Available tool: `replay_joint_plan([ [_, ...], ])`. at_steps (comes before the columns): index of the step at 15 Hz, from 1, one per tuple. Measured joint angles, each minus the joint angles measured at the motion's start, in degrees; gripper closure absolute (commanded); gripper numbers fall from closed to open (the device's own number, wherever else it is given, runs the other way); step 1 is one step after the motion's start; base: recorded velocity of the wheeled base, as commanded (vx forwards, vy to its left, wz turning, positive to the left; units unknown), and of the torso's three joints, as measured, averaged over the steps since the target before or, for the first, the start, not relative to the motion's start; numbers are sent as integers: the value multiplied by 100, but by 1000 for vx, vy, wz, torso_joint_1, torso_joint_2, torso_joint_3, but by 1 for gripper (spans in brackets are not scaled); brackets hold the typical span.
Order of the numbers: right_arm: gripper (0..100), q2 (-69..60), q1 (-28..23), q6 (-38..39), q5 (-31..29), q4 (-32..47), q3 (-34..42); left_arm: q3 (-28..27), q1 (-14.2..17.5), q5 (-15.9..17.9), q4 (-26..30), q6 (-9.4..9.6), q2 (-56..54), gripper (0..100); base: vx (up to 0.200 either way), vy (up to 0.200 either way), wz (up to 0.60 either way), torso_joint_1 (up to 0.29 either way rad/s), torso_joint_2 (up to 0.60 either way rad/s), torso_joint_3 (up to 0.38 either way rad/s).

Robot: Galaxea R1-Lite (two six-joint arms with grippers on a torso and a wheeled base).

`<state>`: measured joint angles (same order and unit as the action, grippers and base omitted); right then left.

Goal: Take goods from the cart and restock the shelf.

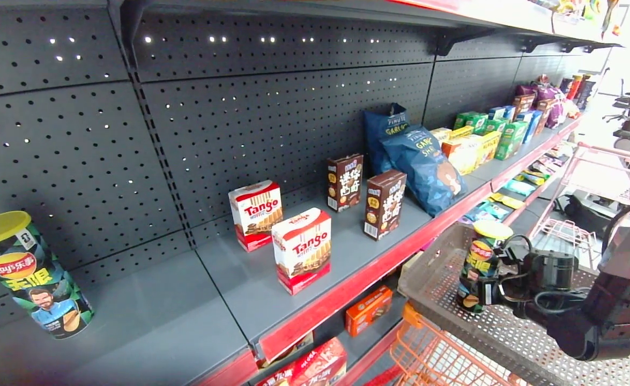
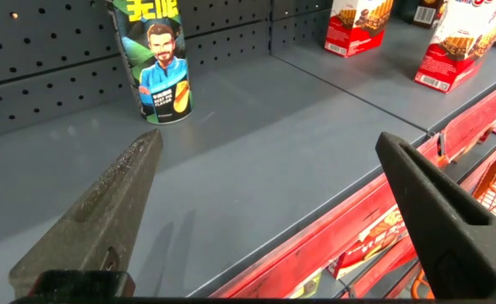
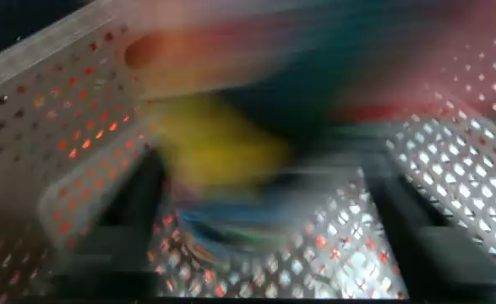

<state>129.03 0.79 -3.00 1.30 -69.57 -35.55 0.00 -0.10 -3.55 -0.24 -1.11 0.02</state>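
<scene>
R gripper [image 1: 476, 298] fingers still wide open around chip can [image 1: 480, 252], low on body; can upright in cart basket [image 1: 508, 332]. L gripper [image 2: 266, 139] fingers wide apart, nothing between, shelf [image 2: 256, 177] just below. Can prob light, stiff tube, slick wrap: take mid-body, don't crush.

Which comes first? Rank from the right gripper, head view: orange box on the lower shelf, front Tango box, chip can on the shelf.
1. Orange box, lower shelf, left of the right gripper.
2. Front Tango box, shelf above, farther left.
3. Chip can, shelf's far left end.
</scene>
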Motion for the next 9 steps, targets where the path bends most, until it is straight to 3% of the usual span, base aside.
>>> replay_joint_plan([
  [9,100,162,11,0,2,27,-312,0,0,0,2,-1,0,0,0,0,0,0,0,0],
])
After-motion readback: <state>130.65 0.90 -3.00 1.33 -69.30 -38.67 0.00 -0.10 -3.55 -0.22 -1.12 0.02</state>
